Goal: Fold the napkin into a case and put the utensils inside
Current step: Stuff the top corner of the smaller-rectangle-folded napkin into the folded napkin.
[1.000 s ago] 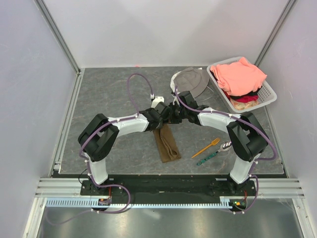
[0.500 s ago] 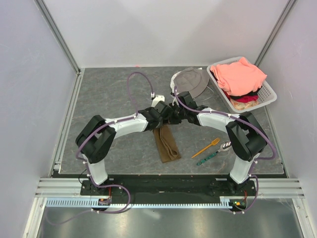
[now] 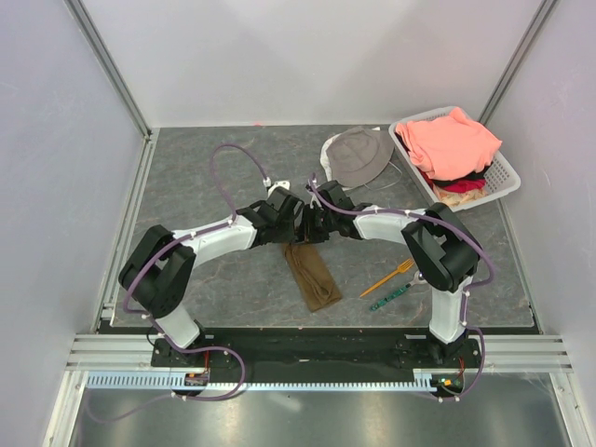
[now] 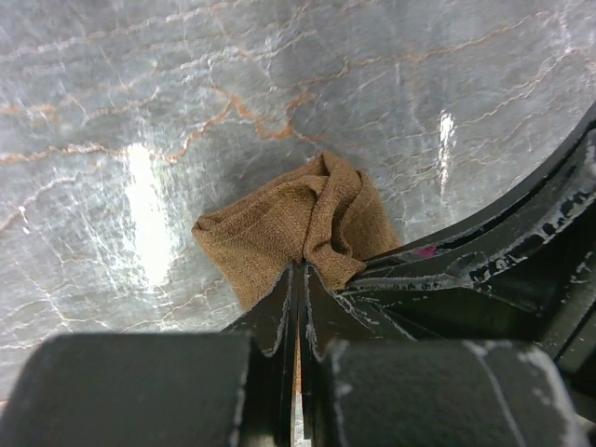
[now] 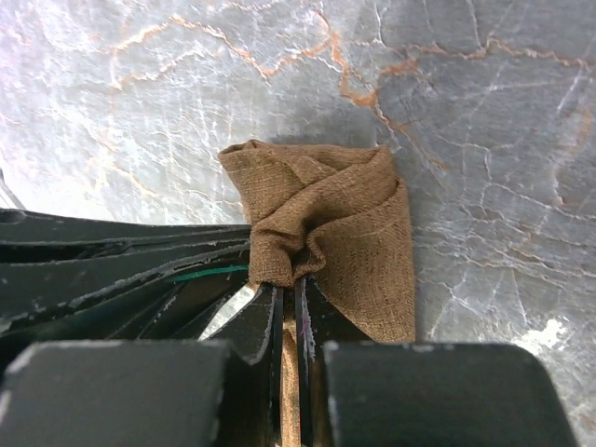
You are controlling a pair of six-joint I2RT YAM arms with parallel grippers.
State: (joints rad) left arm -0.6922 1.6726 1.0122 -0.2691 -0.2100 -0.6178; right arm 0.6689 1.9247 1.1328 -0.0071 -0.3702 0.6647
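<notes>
Arms [image 3: 219, 237] angled inward, fingers [image 4: 270, 315] pinching napkin [image 4: 298, 219].

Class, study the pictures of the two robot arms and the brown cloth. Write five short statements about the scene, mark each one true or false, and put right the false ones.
1. The left tool is shut on the brown cloth napkin. True.
2. The thin orange plastic fork lies inside the napkin. False: it lies on the grey table, to the right of the napkin and apart from it.
3. The right tool is open. False: it is shut on the napkin's far end.
4. The salmon-pink clothes sit in the white plastic basket. True.
5. The grey bucket hat is in the basket. False: it lies on the table beside the basket.
</notes>
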